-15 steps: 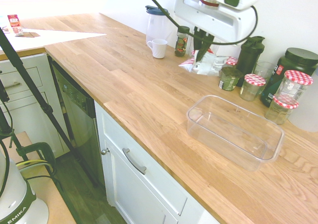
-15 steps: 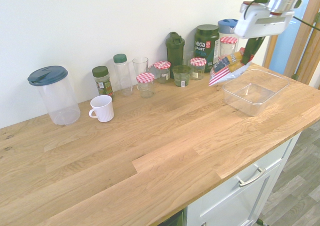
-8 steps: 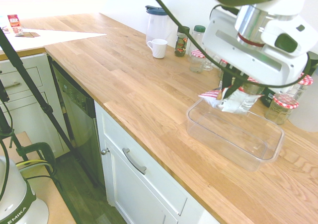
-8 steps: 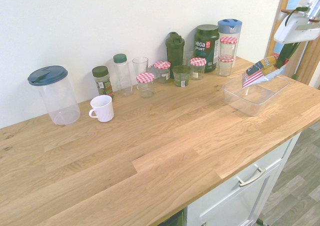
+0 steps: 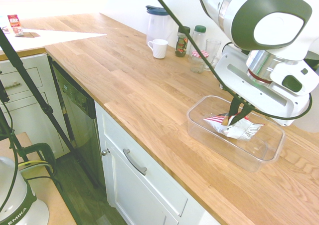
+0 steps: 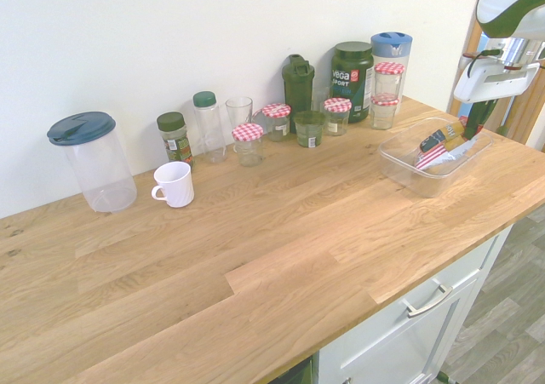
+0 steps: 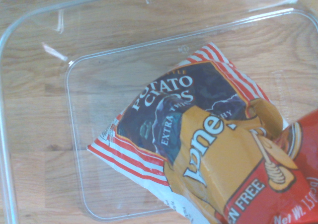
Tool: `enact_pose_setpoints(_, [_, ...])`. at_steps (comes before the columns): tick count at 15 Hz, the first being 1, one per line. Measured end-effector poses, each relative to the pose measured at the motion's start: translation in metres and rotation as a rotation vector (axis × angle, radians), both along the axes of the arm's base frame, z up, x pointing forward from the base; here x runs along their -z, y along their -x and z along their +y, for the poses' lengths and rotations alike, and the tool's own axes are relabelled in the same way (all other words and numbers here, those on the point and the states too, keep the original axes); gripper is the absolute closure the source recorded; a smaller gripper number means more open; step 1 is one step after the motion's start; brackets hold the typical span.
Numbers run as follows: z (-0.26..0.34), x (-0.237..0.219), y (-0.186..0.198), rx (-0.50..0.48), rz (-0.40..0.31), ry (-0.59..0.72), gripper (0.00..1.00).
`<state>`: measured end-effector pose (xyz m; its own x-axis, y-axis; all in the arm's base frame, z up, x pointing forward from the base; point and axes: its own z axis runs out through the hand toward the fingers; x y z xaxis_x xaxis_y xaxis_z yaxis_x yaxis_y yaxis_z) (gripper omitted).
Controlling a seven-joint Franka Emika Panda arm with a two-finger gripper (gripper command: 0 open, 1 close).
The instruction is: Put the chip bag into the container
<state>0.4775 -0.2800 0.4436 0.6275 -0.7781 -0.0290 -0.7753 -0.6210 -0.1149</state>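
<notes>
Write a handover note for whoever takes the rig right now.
Gripper: shut on the chip bag.
Where things are: the bag is within the walls of the clear container, which stands on the counter.
Done: bag picked up and brought inside.
Left: let go, then lift clear. Whether the bag touches the container's floor, I can't tell.

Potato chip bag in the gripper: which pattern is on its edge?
The bag has red and white stripes, clearest in the wrist view.
</notes>
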Motion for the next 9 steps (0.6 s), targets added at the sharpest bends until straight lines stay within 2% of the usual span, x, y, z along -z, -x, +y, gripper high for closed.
enact_pose_setpoints(6, [0.002,0.0,-0.005,0.01,0.021,0.017,0.0])
enact_pose_setpoints(9, [0.007,-0.02,-0.006,0.017,0.002,0.059,0.0])
